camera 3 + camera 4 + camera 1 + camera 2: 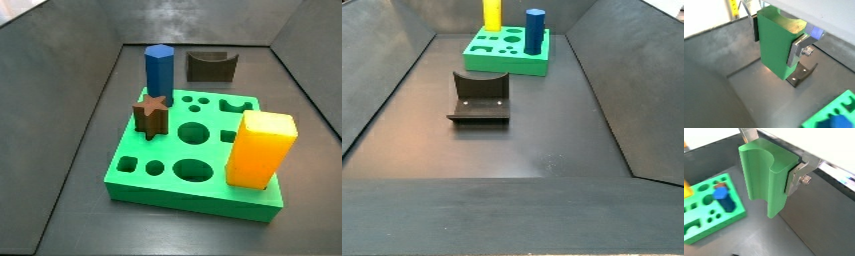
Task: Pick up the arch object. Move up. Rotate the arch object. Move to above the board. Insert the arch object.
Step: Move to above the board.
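Claw (776,42) hangs over bare floor beside the fixture (803,74), plates clamping a green grooved block (774,57). Arch object (480,85) is held above bare floor beside the fixture by its flat faces.

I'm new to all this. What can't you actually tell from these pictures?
- The gripper: absent from both side views. The wrist views show it holding a green grooved piece.
- The arch object: it too is absent from both side views.
- The board: cut off by the frame edge in both wrist views.
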